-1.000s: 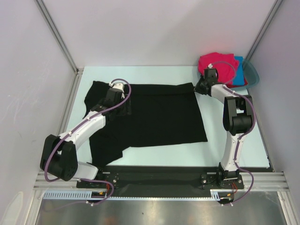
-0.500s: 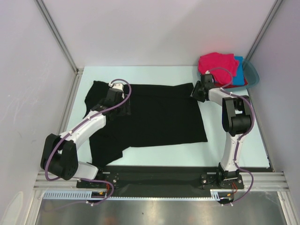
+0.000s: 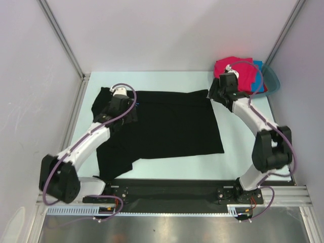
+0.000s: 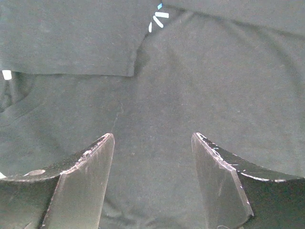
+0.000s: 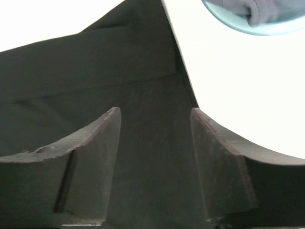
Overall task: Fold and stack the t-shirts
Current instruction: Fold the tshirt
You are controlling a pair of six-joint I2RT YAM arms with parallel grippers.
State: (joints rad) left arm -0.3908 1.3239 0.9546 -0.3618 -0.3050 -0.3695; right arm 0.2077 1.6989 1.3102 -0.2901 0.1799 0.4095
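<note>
Evidently we hover left fingers [image 4: 86, 181] at 10 o'clock of the black shirt [image 3: 172, 126] and right fingers [image 5: 90, 152] at 2, parted and empty, rising now the right has let go of its far corner; it lies spread mid-tabletop [image 3: 167, 81].

**One high view, two close**

The top camera looked down from above the near edge over the whole table [image 3: 238, 152]. Both wrist cameras faced down, close to the black t-shirt [image 3: 172, 126], which all three views shared.
</note>
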